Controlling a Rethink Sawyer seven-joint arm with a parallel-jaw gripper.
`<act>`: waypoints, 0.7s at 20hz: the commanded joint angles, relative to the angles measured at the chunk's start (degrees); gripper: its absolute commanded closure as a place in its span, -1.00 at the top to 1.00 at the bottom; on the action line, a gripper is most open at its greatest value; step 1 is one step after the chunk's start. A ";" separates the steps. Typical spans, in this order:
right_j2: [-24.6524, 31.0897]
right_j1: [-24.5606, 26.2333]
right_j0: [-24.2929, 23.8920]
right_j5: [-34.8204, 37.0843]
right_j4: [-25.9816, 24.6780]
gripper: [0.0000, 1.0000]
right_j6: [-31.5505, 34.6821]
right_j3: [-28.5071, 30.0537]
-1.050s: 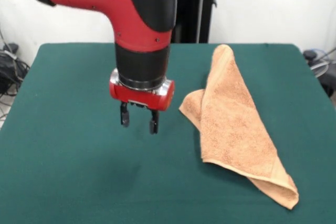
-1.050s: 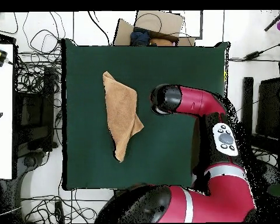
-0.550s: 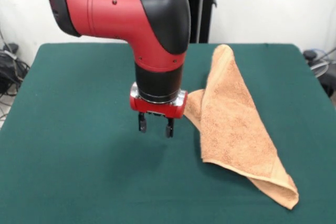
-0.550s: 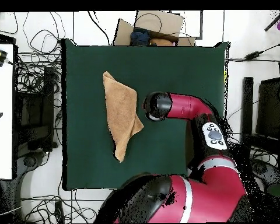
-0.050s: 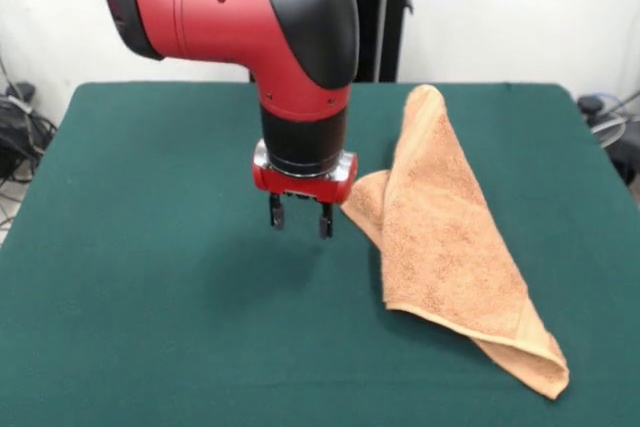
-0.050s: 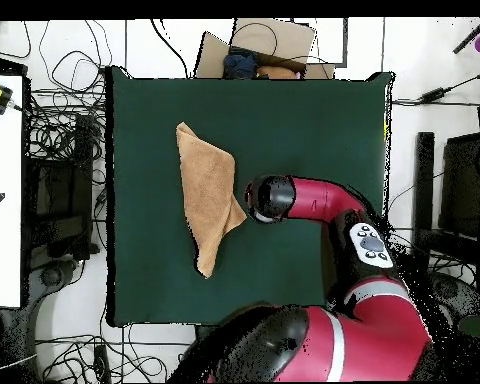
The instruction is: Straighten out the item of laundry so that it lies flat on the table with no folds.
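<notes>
**Gripper closes in on the towel's side corner**

The red and black gripper has travelled right across the large dark green cloth-covered table over the last second, and in the last half second it has also moved a little further from the camera. It now hangs just beside the protruding left corner of the small orange-tan terry-cloth towel. Its two black fingers point down with a clear gap between them and hold nothing; they appear to sit just above the cloth surface.

The towel has not moved. It lies on the right half of the table in the front view, folded over on itself into a long, roughly triangular shape, one tip toward the far edge and the other toward the near right corner. In the overhead view the gripper's wrist sits right against the towel's pointed side corner.

The approach looks nearly finished: that corner seems the likely grasp point, and pulling it outward would begin to undo the fold. No unfolding has begun.
</notes>
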 commanded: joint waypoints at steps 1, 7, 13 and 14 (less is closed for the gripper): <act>4.77 -1.05 -0.49 -3.72 -3.50 1.00 -1.88 6.56; 3.56 1.75 0.41 -8.34 -4.54 1.00 0.85 7.45; 2.38 -0.80 3.43 -11.63 -2.54 1.00 7.51 13.78; 2.00 -2.32 4.50 -12.01 -1.74 1.00 9.28 15.69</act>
